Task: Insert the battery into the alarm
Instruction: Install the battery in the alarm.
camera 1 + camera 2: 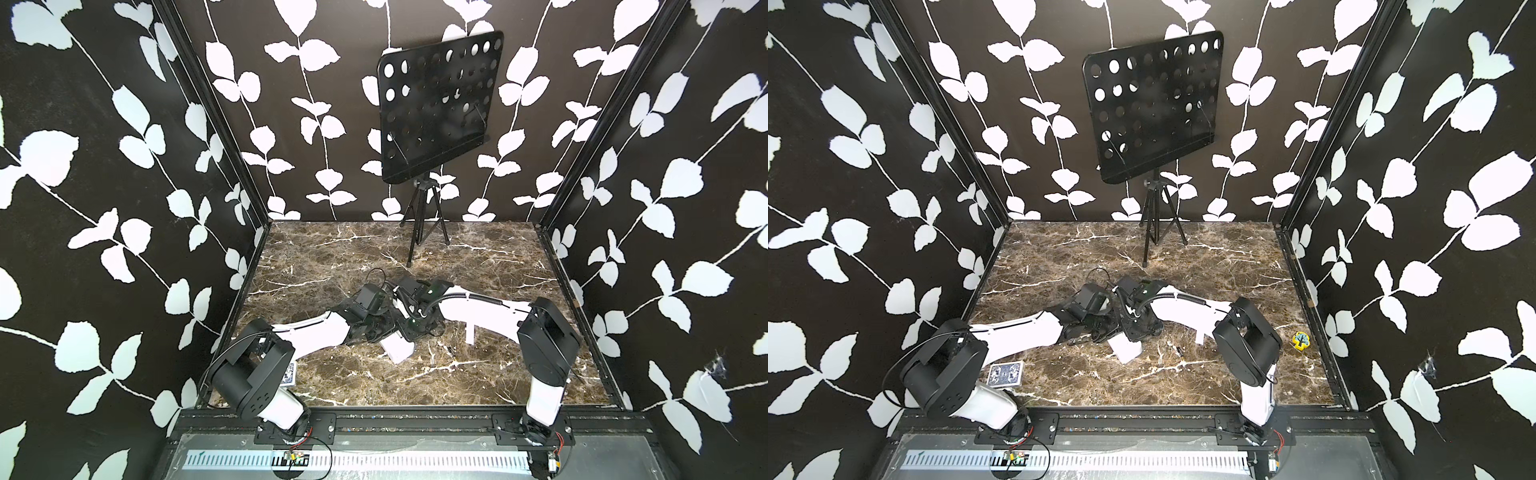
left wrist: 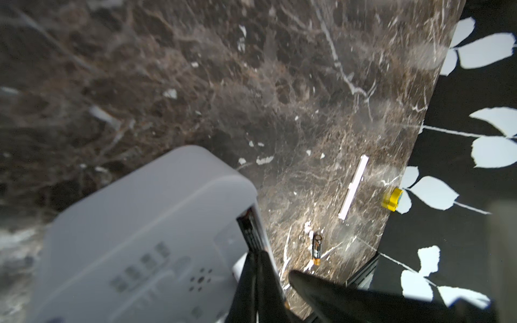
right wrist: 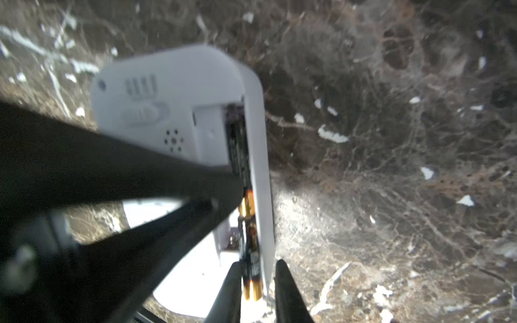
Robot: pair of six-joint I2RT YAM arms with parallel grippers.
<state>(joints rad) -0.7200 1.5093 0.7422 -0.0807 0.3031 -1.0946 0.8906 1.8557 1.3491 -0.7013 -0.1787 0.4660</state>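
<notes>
Right wrist | battery [image 3: 249, 251] in alarm [image 3: 173, 112] slot | between parted right claw [image 3: 258, 264] tips

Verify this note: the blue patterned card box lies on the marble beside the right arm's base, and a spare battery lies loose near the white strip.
One slip: the card box lies beside the left arm's base, not the right's; a top view shows it. The rest holds: it is on the marble, and the spare battery lies loose near the white strip.

Robot lab cell, leaf-patterned walls [image 1: 104, 208], marble tabletop [image 1: 353, 257], mounting rail [image 1: 415, 424]
</notes>
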